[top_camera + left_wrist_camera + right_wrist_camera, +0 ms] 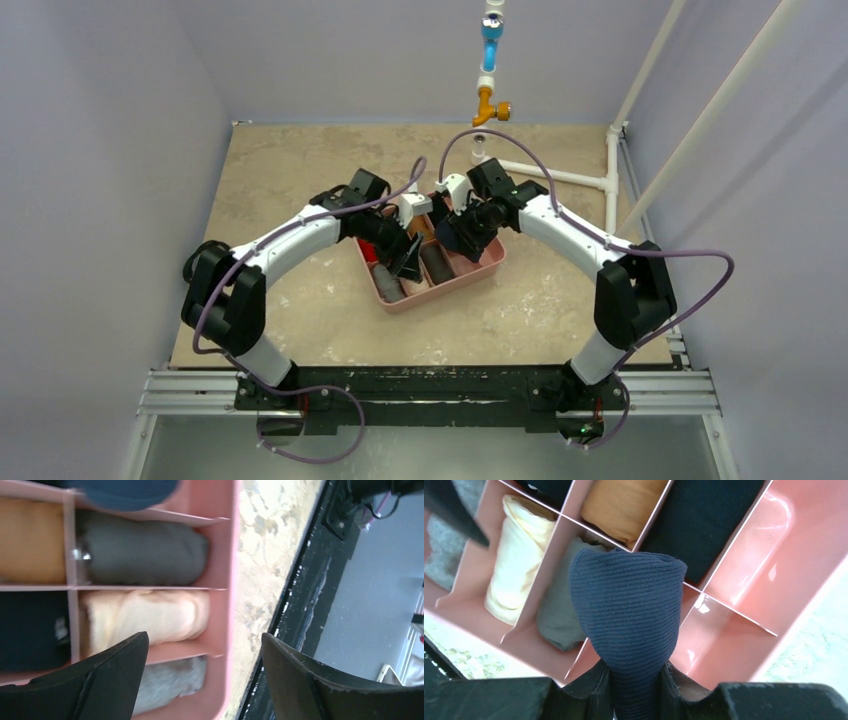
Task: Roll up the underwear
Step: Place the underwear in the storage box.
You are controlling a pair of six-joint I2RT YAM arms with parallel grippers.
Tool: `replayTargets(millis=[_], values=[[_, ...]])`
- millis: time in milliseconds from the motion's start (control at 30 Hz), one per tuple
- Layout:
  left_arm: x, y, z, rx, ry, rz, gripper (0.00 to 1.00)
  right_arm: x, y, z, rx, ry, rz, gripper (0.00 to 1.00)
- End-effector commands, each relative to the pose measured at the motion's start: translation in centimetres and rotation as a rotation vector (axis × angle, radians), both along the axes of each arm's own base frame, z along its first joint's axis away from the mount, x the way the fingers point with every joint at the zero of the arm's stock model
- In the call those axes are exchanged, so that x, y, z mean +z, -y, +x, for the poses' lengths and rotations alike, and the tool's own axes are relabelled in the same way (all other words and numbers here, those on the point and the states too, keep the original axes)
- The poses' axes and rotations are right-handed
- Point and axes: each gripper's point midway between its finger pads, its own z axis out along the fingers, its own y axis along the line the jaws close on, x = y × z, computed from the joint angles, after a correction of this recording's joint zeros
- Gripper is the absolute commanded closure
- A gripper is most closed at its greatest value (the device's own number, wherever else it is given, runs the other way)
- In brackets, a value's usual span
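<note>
Hanging over the dividers (pixel 734 611), the underwear (pixel 629 605) (pinched by the right hand (pixel 636 682); left hand (pixel 205 677) spread) could be snagged and unrolled when released.

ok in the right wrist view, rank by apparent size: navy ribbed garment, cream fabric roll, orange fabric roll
1. navy ribbed garment, nearest the camera
2. cream fabric roll
3. orange fabric roll, cropped by the frame, so unsure
</note>
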Motion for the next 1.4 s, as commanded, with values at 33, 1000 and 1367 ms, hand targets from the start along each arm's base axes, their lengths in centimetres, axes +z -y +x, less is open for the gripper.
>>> replayTargets(millis=[33,1000,1367], values=[[2.1,-3.2,3.9,0.138,0.068,-0.028,0.18,2.1,-1.2,-0.1,0.015,0.04,0.085,1.0],[-2.5,-7.7,19.1,0.388,0.08,0.284,0.37,2.4,0.7,-1.3,0.087,0.065,0.045,1.0],[-3.3,-10.9,16.2,0.437,-0.009,0.336,0.64,1.7,0.3,-0.3,0.109,0.063,0.032,1.0]])
